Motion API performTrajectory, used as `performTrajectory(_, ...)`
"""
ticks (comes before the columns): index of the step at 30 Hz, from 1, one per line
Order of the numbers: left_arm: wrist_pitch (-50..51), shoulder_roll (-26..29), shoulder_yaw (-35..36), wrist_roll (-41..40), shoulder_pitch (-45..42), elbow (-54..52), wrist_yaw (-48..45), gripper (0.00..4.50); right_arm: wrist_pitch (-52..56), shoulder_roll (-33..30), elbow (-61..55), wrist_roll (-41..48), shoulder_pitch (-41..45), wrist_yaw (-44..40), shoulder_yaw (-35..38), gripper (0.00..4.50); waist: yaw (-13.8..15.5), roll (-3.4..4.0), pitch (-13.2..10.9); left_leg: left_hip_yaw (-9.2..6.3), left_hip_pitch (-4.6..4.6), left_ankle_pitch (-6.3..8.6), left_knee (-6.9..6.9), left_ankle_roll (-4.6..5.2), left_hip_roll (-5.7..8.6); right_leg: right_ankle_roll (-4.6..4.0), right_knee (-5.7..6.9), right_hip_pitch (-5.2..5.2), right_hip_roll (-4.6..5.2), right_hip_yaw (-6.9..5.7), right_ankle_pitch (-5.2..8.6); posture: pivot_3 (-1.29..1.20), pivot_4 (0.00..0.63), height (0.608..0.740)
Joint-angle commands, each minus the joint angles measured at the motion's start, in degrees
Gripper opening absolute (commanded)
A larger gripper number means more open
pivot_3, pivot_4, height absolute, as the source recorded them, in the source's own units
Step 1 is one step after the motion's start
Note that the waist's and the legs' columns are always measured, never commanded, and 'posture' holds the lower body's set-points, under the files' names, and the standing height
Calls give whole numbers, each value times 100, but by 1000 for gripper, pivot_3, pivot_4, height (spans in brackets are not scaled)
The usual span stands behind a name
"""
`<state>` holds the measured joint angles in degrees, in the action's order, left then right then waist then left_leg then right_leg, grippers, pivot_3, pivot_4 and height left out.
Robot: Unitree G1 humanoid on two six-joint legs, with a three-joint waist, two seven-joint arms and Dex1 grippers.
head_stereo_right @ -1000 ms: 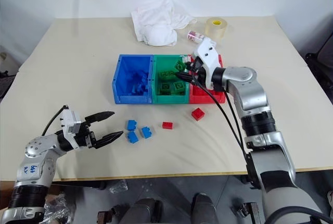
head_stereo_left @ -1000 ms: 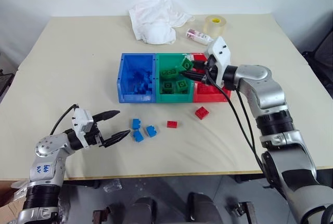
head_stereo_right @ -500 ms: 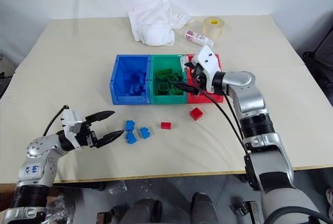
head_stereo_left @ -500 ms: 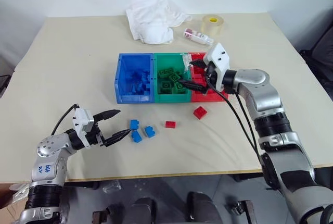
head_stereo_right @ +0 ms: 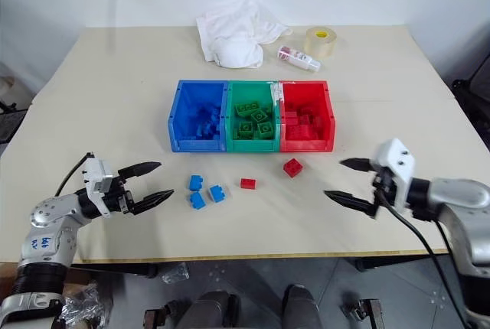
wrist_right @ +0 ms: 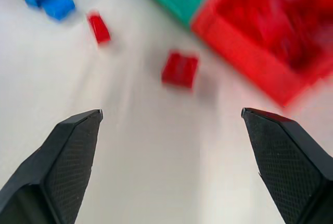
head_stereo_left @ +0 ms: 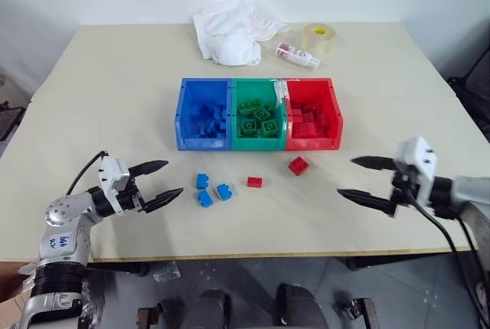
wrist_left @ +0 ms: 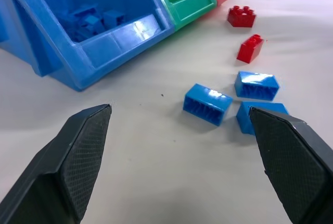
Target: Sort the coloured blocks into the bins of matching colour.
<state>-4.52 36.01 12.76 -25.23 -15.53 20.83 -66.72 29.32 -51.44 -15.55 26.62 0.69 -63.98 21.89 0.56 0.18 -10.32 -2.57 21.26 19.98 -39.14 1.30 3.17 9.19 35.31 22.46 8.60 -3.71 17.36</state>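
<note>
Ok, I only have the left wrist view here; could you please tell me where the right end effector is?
Observer: The right end effector is open and empty, over the table to the right of the larger red studded plastic brick.
Operator: Thanks. What is inside the green rectangular plastic bin?
Observer: Several green studded plastic bricks.
Operator: And what lies beyond the bins?
Observer: A crumpled white cloth, a clear tape roll and a small white bottle.

My right wrist view is smeared: the red bin (wrist_right: 263,36) and the square red block (wrist_right: 180,69) show no studs. My right forearm (head_stereo_left: 475,195) runs off the edge.
</note>
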Motion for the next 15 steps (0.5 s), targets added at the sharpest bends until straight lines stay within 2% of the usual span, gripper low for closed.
performTrajectory(1, -142, 112, 107, 8, -135, 169, -100, 4500, 86, -136, -391, 216, -301, 24, 503, 4476, -18, 0, 0, 4, -1, 0, 1, 0, -1, 0, 0, 0, -1, 1, 0, 0, 150, 740)
performTrajectory(4, -178, 119, 72, 29, -254, 290, -132, 4500, 155, -122, -487, 269, -278, 167, 440, 4476, -23, 0, 0, 7, -3, 0, 1, 0, -3, 0, 0, 0, -1, 4, 0, 0, 150, 740)
performTrajectory(10, -286, 35, -75, 99, -412, 340, -234, 4500, 222, 403, -276, 6, 739, 772, -917, 4476, -55, -1, 1, 1, -4, 0, 4, 0, -5, 0, 1, 3, -3, 3, 0, 0, 150, 740)
performTrajectory(15, -235, -42, -117, 36, -285, 1, -170, 4500, -206, 1141, 696, -643, 1712, 1063, -2065, 4476, -70, -2, 0, 0, 0, 0, 2, 0, 1, 0, 1, 5, 0, 3, 0, 0, 150, 740)
